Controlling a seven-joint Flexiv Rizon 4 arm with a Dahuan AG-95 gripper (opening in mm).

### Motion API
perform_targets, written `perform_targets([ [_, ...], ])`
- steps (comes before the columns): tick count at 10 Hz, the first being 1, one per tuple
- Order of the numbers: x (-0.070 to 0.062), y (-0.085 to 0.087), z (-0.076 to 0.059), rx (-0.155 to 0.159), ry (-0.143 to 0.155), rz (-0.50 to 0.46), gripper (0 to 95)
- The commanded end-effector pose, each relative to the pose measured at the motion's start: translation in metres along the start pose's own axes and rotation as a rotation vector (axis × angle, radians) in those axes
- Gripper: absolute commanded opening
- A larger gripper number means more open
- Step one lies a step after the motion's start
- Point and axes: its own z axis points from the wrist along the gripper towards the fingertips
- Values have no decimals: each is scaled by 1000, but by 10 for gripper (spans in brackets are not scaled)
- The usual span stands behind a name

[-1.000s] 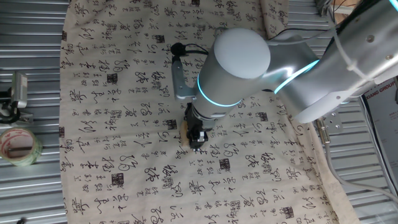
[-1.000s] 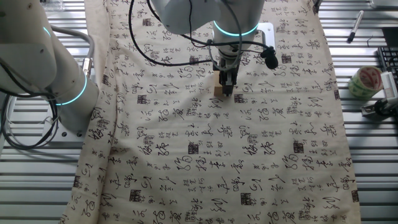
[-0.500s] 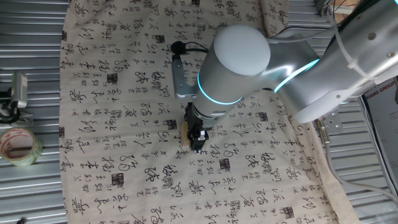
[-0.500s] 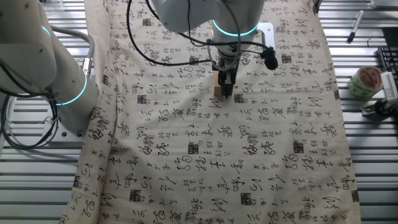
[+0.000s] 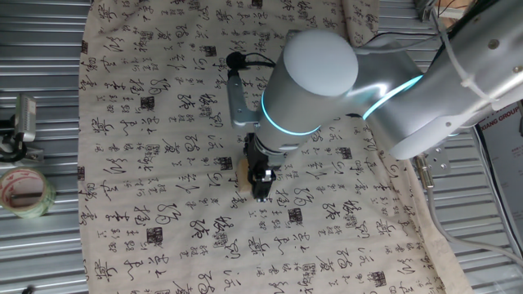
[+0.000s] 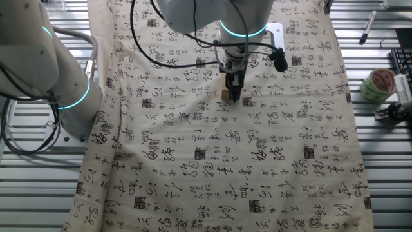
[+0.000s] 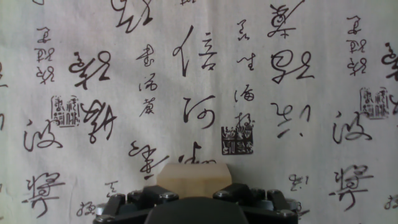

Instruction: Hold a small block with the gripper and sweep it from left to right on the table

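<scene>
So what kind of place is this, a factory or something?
More likely a robotics lab test bench. A silver arm's claw works over a calligraphy cloth spread on a ribbed metal table, with a tape roll and loose cables nearby.

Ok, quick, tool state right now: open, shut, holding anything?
Tool: shut on the small wooden block, which is down at the calligraphy cloth.

1. The gripper (image 5: pixel 261 189) has hardly shifted in either fixed view compared with a second ago.
2. The small block (image 6: pixel 225 94) has stayed with it, hardly shifting in either fixed view.
</scene>
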Motion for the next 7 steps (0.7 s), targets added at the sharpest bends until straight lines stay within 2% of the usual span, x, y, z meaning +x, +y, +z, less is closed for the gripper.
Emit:
perform_targets([
  [1,1,0,-3,0,3,1,950],
  [2,1,1,-6,-3,3,2,760],
  [7,1,2,-18,-11,6,3,760],
])
